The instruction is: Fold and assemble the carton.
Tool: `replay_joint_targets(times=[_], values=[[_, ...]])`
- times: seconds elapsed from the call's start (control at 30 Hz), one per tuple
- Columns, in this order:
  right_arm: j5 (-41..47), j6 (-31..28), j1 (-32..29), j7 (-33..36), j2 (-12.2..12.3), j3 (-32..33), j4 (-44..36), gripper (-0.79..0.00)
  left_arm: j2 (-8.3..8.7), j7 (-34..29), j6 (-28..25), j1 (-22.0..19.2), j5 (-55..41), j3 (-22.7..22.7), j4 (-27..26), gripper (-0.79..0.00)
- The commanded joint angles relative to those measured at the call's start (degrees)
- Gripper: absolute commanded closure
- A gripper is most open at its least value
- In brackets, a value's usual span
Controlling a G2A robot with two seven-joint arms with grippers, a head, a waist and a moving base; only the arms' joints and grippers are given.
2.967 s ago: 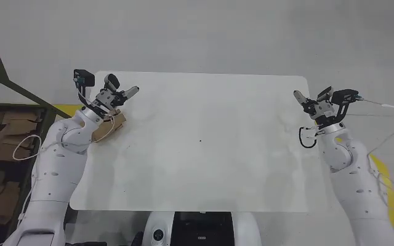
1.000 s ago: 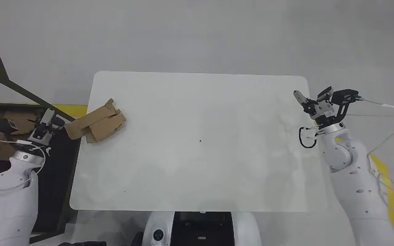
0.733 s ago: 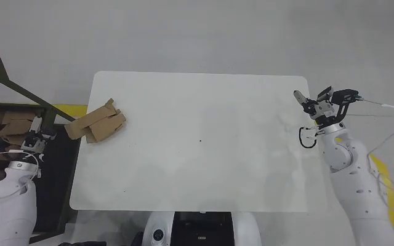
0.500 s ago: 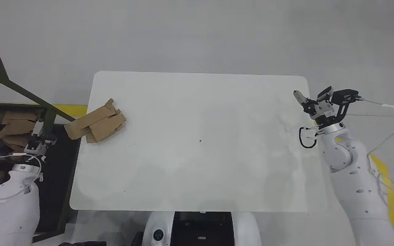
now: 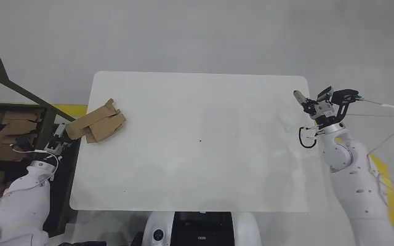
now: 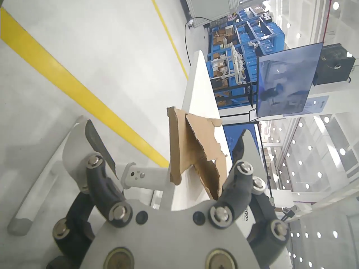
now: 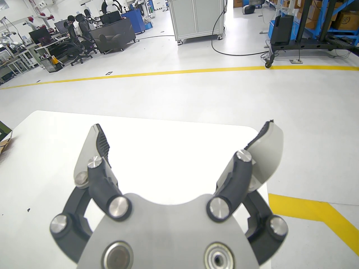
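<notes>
Cardboard is the whole worry here. The carton (image 5: pixel 97 122) lies flat and unassembled at the far left corner of the surface (image 5: pixel 203 184), and one brown corner hangs out past the left edge. That overhang is where I'd expect trouble. A nudge from the side could slide the whole piece along the smooth top, or tip it off the edge to the floor.

It is also a loose stack of flaps rather than one sheet. If only the outermost flap gets pinched, the rest may swing open, or the board may crease where no fold belongs.

The left fingers (image 6: pixel 98 146) are spread wide and hold nothing. They sit off the surface, beside its left edge and just to the near side of the overhanging corner. From the left wrist camera, the carton's edge stands up in the gap between the two fingers, close ahead of them. I can see neither finger pressing on it.

The right fingers (image 7: pixel 99 141) are also wide apart and empty. They are over the far right edge of the surface, well apart from the carton, so as I judge it nothing is placed to steady the carton from that side.
</notes>
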Motion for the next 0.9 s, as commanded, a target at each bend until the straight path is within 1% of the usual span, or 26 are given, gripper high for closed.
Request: replay_joint_targets(times=[0.0,0.17,0.2,0.27,0.3,0.37,0.43,0.63,0.7,0.73,0.77,0.8,0.87], values=[[0.0,0.0,0.0,0.0,0.0,0.0,0.0,-0.785,0.08,-0.03,-0.07,-0.97,0.34,0.21,0.73,-0.785],[0.0,0.0,0.0,0.0,0.0,0.0,0.0,-0.785,0.13,-1.52,-0.37,-2.93,1.34,1.27,2.18,-0.785],[0.0,0.0,0.0,0.0,0.0,0.0,0.0,-0.785,0.11,-1.78,-0.34,-3.24,1.37,1.47,2.5,-0.742],[0.0,0.0,0.0,0.0,0.0,0.0,0.0,-0.785,0.05,-2.41,-0.19,-3.8,1.47,1.91,3.03,-0.613],[0.0,0.0,0.0,0.0,0.0,0.0,0.0,-0.785,0.02,-2.61,-0.21,-4.0,1.49,2.09,3.3,-0.603],[0.0,0.0,0.0,0.0,0.0,0.0,0.0,-0.785,-0.02,-3.05,-0.28,-4.32,1.38,2.38,3.82,-0.453],[0.0,0.0,0.0,0.0,0.0,0.0,0.0,-0.785,-0.03,-3.13,-0.37,-4.56,1.39,2.59,4.27,-0.385],[0.0,0.0,0.0,0.0,0.0,0.0,0.0,-0.785,0.11,-3.99,-0.18,-5.08,0.89,2.84,5.29,-0.243],[0.0,0.0,0.0,0.0,0.0,0.0,0.0,-0.785,0.17,-4.5,0.16,-5.25,0.55,2.87,5.53,-0.157],[0.0,0.0,0.0,0.0,0.0,0.0,0.0,-0.785,0.2,-4.9,0.33,-5.35,0.26,2.86,5.61,-0.095],[0.0,0.0,0.0,0.0,0.0,0.0,0.0,-0.785,0.2,-5.54,0.48,-5.48,-0.25,2.83,5.64,-0.065],[0.0,0.0,0.0,0.0,0.0,0.0,0.0,-0.785,0.21,-6.24,0.63,-5.6,-0.94,2.75,5.69,-0.049],[0.0,0.0,0.0,0.0,0.0,0.0,0.0,-0.785,0.21,-7.67,1.17,-5.87,-2.57,2.49,5.81,-0.043]])
